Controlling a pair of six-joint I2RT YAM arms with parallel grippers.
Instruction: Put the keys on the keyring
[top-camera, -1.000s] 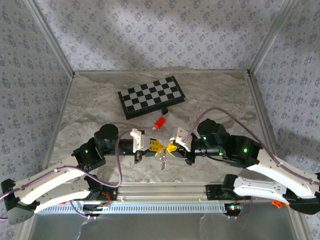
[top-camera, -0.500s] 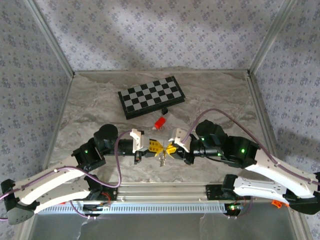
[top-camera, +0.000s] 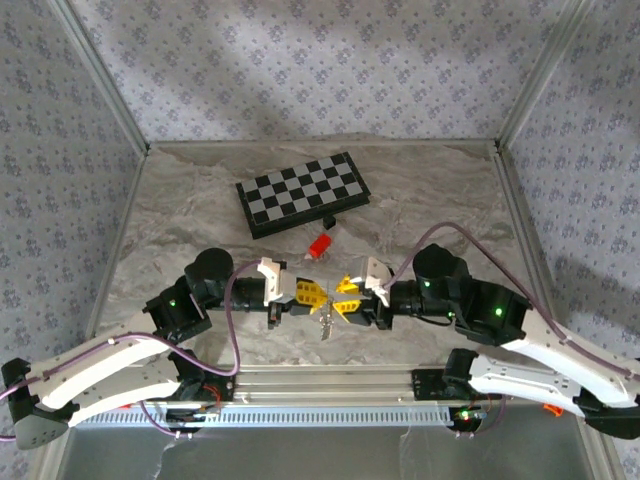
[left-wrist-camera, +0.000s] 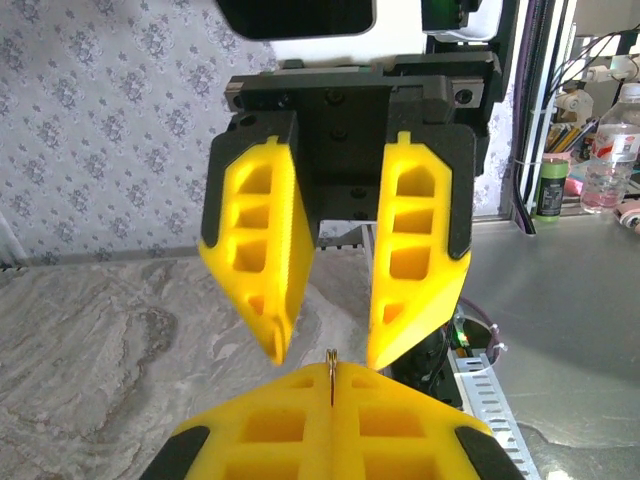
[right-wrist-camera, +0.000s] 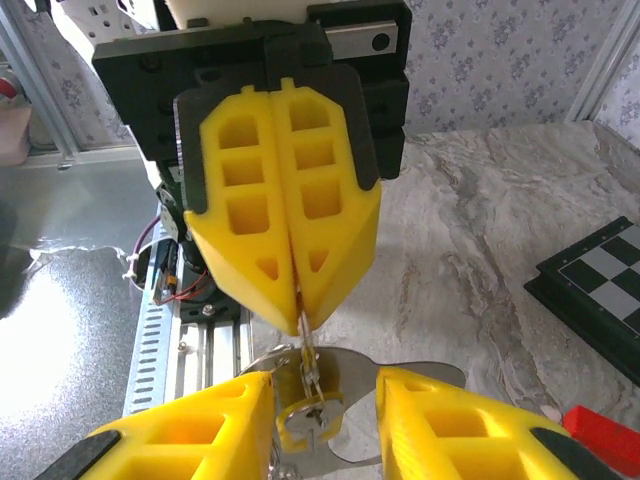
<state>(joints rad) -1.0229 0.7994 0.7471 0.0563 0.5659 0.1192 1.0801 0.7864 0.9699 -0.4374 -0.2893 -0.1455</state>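
Left gripper: yellow fingers pressed flat together along their whole length, tips pinching the top of the keyring. The thin beaded chain drops straight down out of the seam. In the left wrist view a thin sliver of metal stands edge-on at the same closed seam.

Right gripper: fingers spread apart, clamping nothing. The chain and the keys hang in the gap between them. Cannot tell whether either finger touches the metal.

Keys: flat silvery pieces fanned out at the lower end of the chain. The yellow-headed key sits among them, just under the left fingertips, and the chain runs down across its head. The bunch is already strung on the chain and hangs from it.

Top external view: both grippers lie level and face each other tip to tip, close together, over the near middle of the counter. The bunch dangles just below the meeting point, toward the near edge. It hangs free of the surface.

Elsewhere on the counter: the chessboard lies flat toward the back, turned at a slant, well apart from the grippers. The small red piece lies between the chessboard and the fingertips, touching neither
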